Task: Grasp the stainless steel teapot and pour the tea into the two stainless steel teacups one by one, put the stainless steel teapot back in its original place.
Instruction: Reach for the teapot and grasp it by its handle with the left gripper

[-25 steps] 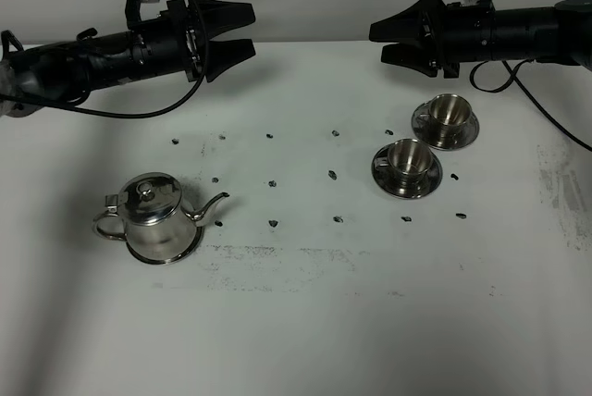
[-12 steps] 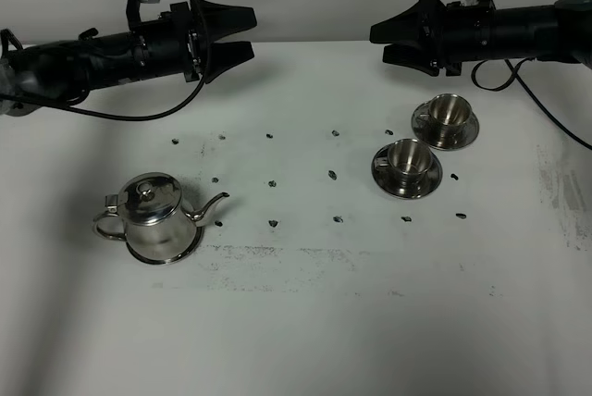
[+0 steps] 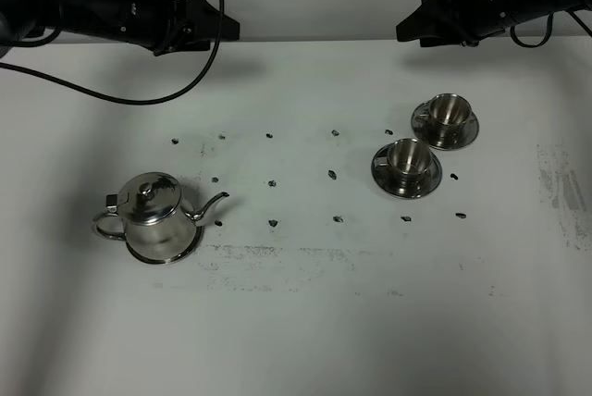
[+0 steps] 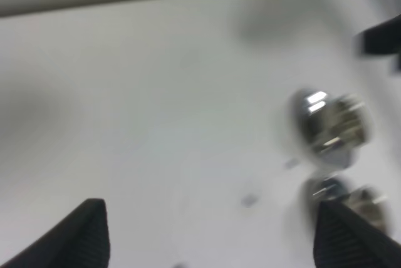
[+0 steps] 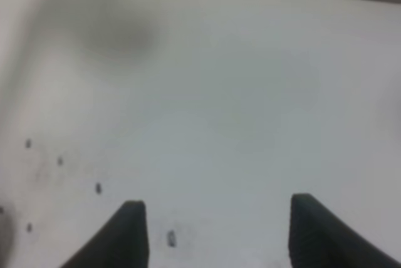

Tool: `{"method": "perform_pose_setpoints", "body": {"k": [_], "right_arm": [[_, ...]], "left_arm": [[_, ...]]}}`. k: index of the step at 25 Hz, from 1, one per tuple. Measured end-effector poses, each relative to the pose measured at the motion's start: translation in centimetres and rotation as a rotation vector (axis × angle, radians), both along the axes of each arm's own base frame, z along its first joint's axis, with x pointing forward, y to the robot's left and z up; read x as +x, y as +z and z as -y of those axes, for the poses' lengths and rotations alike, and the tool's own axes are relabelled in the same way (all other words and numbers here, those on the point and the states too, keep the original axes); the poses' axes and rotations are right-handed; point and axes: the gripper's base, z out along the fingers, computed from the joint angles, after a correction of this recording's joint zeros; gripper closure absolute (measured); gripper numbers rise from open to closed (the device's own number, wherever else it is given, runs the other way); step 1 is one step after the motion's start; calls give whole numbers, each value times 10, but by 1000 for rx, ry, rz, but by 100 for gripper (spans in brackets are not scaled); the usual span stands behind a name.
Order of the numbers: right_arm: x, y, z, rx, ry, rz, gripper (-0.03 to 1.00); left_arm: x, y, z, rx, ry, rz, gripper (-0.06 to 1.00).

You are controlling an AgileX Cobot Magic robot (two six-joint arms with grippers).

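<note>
The stainless steel teapot (image 3: 153,217) stands upright at the front left of the white table, lid on, spout pointing right. The two stainless steel teacups stand on saucers at the right, one nearer (image 3: 406,167) and one farther (image 3: 445,119). They show blurred in the left wrist view (image 4: 331,129). No tea is visible. My left gripper (image 3: 231,26) hovers high over the far left edge, open and empty, far from the teapot. My right gripper (image 3: 405,30) hovers over the far right edge, behind the cups, open and empty. Both wrist views show fingertips spread wide (image 4: 88,233) (image 5: 128,230).
Several small dark marks (image 3: 274,183) dot the tabletop in rows between the teapot and the cups. A scuffed grey patch (image 3: 277,257) lies in front of the teapot. A black cable (image 3: 139,95) hangs from the left arm over the far left.
Both arms have pulled back toward the table's far edge. Both grippers have rolled, so their jaws now look edge-on from above. Teapot and cups have not moved.
</note>
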Motion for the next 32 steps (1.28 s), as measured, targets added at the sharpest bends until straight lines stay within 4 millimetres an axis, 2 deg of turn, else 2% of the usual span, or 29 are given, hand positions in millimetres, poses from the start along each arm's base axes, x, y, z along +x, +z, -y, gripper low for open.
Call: {"method": "perform_pose_setpoints", "body": {"k": [2, 5, 7, 9, 10, 13, 17, 20, 24, 28, 32], "right_arm": [[-1, 5, 2, -39, -3, -23, 46], [-7, 17, 4, -127, 9, -39, 47], [-13, 33, 2, -180, 18, -16, 49], [-23, 59, -1, -219, 25, 24, 51], [-28, 71, -2, -232, 25, 41, 52], [-48, 106, -3, -251, 23, 76, 53], [-75, 127, 1, -279, 30, 70, 53], [-99, 138, 5, -320, 30, 64, 53], [-137, 160, 10, -352, -10, 133, 53], [-183, 192, 15, -358, -68, 246, 53], [-232, 213, 19, -368, -107, 333, 53]], "left_arm": [[0, 2, -6, 101, -7, -18, 29], [-4, 16, -13, 228, -31, -36, 29], [-7, 34, -14, 259, -24, -14, 29], [-12, 53, -15, 281, -24, 17, 29], [-16, 65, -13, 299, -31, 41, 29], [-30, 87, 1, 360, -69, 85, 29], [-54, 103, 26, 452, -108, 155, 29], [-74, 109, 39, 522, -125, 198, 29], [-99, 130, 48, 572, -129, 286, 29], [-121, 155, 63, 579, -152, 378, 29], [-132, 159, 73, 604, -181, 421, 31]]}}
